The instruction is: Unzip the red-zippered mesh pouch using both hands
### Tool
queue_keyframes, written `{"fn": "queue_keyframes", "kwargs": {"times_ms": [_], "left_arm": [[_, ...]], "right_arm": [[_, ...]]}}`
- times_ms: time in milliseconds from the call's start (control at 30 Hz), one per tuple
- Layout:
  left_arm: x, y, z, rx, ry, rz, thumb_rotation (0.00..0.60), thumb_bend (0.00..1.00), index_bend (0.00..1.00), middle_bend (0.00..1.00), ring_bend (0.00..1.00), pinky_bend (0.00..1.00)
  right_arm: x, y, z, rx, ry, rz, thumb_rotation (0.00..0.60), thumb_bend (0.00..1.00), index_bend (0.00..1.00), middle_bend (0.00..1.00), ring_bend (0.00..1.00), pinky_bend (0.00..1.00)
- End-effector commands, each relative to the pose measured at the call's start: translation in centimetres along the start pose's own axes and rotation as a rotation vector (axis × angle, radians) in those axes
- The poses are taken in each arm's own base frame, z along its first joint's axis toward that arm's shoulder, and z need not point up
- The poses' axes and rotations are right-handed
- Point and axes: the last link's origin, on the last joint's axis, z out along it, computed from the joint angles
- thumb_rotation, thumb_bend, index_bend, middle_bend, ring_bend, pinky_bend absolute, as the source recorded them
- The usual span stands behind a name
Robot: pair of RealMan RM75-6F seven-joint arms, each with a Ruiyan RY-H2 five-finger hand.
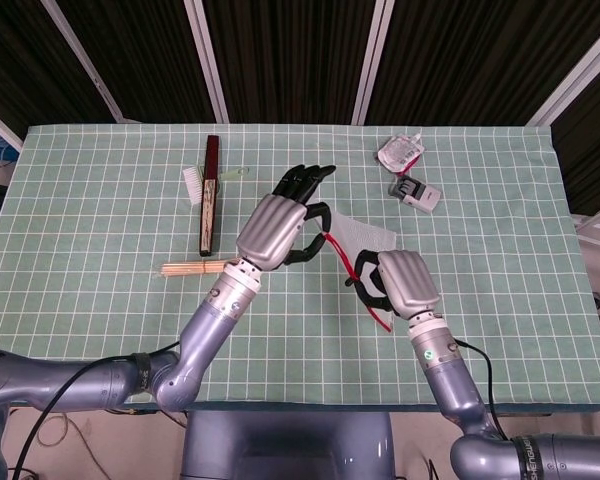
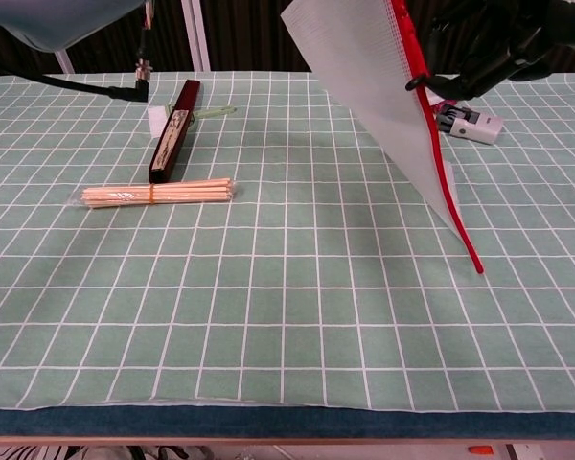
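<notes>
We see two arms sheathed in smooth blue-grey metallic shells, jointed in rounded segments. Each ends in a hand with a pale silver back plate and glossy black fingers: the left hand (image 1: 272, 233) and the right hand (image 1: 405, 283). The right wrist carries a small green dot marking. Black cables trail from both forearms, and silver ribbed collars ring the wrists.
</notes>
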Motion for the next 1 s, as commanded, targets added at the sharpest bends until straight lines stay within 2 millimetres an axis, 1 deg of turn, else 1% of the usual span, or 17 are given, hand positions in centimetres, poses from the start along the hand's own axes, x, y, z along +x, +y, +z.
{"fn": "queue_keyframes", "kwargs": {"times_ms": [33, 267, 433, 667, 1000], "left_arm": [[0.3, -0.1, 0.1, 0.001, 0.009, 0.000, 0.600, 0.42, 0.59, 0.06, 0.00, 0.00], [1.9, -0.4, 0.2, 0.003, 0.053, 0.005, 0.600, 0.42, 0.59, 0.06, 0.00, 0.00], [3.8, -1.3, 0.2, 0.012, 0.089, 0.023, 0.600, 0.42, 0.59, 0.06, 0.00, 0.00], [6.2, -3.3, -0.5, 0.039, 0.124, 0.056, 0.600, 0.42, 0.59, 0.06, 0.00, 0.00], [8.7, -6.4, -1.5, 0.096, 0.159, 0.086, 0.600, 0.42, 0.59, 0.06, 0.00, 0.00]], "right_arm": [[0.0, 0.4, 0.0, -0.012, 0.002, -0.005, 0.600, 0.57, 0.73, 1.00, 1.00, 0.94], [0.6, 2.1, 0.2, -0.061, 0.020, -0.025, 0.600, 0.58, 0.73, 1.00, 1.00, 0.94], [1.3, 3.7, 0.5, -0.111, 0.036, -0.038, 0.600, 0.58, 0.73, 1.00, 1.00, 0.94], [2.0, 5.6, 0.8, -0.165, 0.053, -0.044, 0.600, 0.58, 0.73, 1.00, 1.00, 0.94], [3.3, 7.5, 0.9, -0.219, 0.084, -0.055, 0.600, 0.58, 0.73, 1.00, 1.00, 0.94]]}}
